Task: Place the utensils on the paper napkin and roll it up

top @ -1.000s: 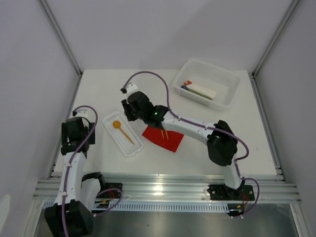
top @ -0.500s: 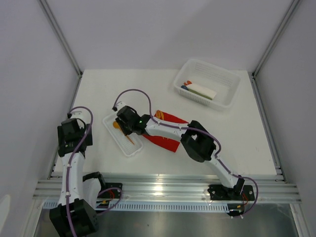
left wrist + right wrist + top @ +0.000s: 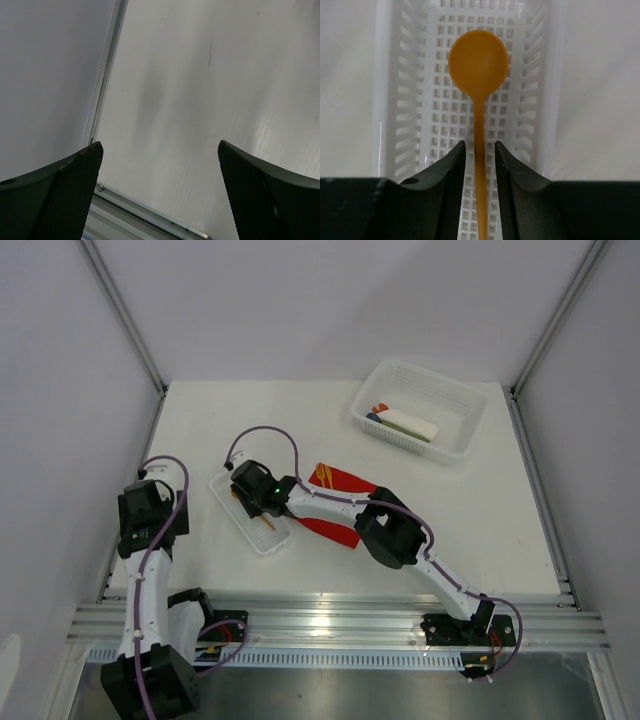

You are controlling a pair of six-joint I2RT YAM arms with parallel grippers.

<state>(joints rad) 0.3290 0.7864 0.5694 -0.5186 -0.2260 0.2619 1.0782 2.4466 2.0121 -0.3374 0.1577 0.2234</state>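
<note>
With the red paper napkin (image 3: 342,480) lying near the white tray (image 3: 385,100) that holds the orange spoon (image 3: 478,60), I'm mid-pickup: right gripper (image 3: 479,147) straddles its handle, jaws not yet closed, left gripper (image 3: 159,145) spread idle; next, pinch and lift.

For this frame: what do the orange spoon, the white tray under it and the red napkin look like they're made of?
Orange spoon: likely moulded plastic, smooth and matte, one uniform colour.
White tray: plastic, slightly glossy, with a moulded grid of square holes in its floor and walls.
Red napkin: a thin matte sheet, probably paper; too small here to be sure.
</note>
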